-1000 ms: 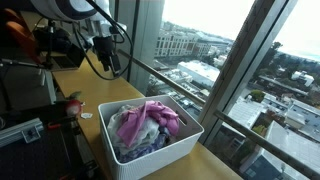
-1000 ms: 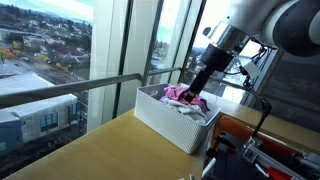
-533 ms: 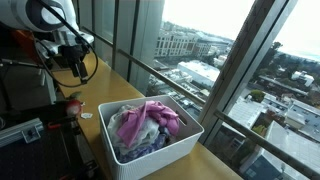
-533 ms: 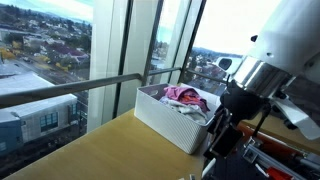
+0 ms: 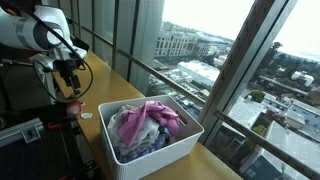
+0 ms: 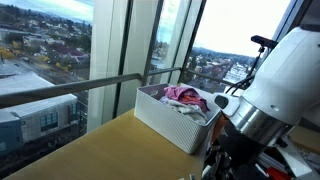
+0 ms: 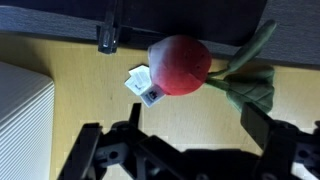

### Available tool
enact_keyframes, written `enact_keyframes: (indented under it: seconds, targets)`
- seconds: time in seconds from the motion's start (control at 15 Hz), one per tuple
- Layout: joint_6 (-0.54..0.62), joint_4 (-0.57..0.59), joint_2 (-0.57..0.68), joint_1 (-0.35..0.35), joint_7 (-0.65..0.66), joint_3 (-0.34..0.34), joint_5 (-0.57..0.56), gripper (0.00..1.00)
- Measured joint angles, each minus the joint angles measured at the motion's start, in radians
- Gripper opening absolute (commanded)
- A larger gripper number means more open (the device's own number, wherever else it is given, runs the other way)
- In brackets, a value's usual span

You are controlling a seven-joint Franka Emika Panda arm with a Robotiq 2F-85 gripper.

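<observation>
Wrist view has the gripper (image 7: 180, 140) hanging empty, jaws spread wide, straight over the red plush toy (image 7: 180, 65), which lies on the wooden table (image 7: 60, 55) with its paper tag (image 7: 143, 85), just clear of the white basket (image 7: 20, 110). In an exterior view the arm, a second ago up by the window rail behind the basket, has swung down above the toy: the reach is made, but no grasp. Beyond sit the heaped clothes (image 5: 145, 122).
</observation>
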Motion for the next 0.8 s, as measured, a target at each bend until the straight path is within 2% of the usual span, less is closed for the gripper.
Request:
enact_keyframes:
  seconds: [0.4,0.8]
  targets:
    - [0.059,0.075,0.207,0.009,0.115,-0.022,-0.148,1.0]
    - [0.12,0.158,0.356,0.03,0.132,-0.109,-0.244,1.0]
